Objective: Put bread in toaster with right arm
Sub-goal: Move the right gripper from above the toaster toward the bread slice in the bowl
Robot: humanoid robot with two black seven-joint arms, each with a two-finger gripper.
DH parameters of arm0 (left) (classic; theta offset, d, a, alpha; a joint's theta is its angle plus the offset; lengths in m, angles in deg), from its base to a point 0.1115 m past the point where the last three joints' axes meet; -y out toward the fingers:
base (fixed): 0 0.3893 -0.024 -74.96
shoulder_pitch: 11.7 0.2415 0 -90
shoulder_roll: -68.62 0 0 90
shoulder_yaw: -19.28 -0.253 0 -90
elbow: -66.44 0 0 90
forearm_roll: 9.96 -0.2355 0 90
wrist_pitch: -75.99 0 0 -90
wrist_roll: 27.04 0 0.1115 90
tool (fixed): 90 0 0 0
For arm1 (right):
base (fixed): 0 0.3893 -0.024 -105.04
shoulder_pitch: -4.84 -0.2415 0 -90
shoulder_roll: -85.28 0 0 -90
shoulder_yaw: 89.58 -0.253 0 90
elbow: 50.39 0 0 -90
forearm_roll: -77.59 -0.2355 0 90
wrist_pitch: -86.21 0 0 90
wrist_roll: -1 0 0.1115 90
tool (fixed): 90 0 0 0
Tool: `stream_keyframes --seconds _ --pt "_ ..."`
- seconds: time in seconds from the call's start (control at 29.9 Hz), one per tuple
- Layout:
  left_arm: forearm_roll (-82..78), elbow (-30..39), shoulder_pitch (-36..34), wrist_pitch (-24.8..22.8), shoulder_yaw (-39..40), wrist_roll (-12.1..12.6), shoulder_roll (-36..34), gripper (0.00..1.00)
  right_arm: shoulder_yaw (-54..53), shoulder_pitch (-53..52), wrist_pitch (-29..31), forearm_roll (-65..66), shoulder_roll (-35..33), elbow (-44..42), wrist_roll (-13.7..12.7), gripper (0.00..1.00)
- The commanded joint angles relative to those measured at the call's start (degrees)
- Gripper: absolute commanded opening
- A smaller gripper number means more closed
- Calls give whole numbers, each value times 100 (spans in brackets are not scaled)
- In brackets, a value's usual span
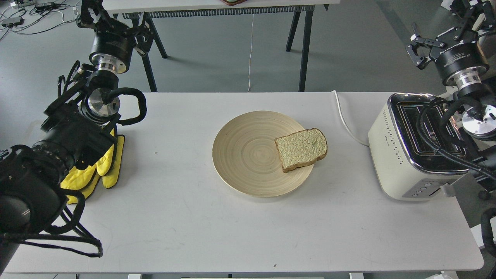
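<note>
A slice of pale bread [302, 149] with a brown crust lies flat on the right side of a round beige plate [244, 155], one corner hanging over the rim. The cream-white toaster [407, 155] with a chrome top stands at the table's right end; cables of my right arm partly cover its slots. My right arm rises behind and above the toaster. Its gripper [471, 9] is at the top right corner, far from the bread, dark and cut off by the frame edge. My left gripper [88, 13] is high at the top left, also dark and indistinct.
Yellow gloves [102, 166] lie on the table's left side, under my left arm. A white cord [345, 120] runs from the toaster over the table's far edge. Another table with black legs [304, 46] stands behind. Cables lie on the floor at the top left.
</note>
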Motion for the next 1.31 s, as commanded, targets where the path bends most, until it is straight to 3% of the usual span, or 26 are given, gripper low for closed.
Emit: stream_keyframes --seconds 0.0,0.3,0.47,0.67,0.84,1.0,1.17,1.27 --pt "8 0 2 0 -4 14 -33 100 40 -4 -17 7 -1 9 -1 99" --pt "8 0 19 0 -13 5 11 100 600 -337 -139 104 -54 61 8 99" --pt "8 0 10 0 -13 32 -15 100 1612 -751 -912 524 -316 438 25 99" --pt "8 0 19 0 -13 5 11 100 2061 -761 -1615 2350 -845 1624 25 99" --pt "8 0 19 0 -13 -4 46 100 2684 -629 -2161 3636 -950 2030 8 99" --pt "8 9 19 0 -5 -4 46 100 3554 -593 -2627 4058 -994 2354 16 99" --pt "8 9 19 0 -5 -4 46 100 4766 -602 -3513 4559 -942 2716 -10 97" --pt "8 9 10 0 -13 -4 46 100 5286 -620 -3840 4709 -906 2689 -124 93"
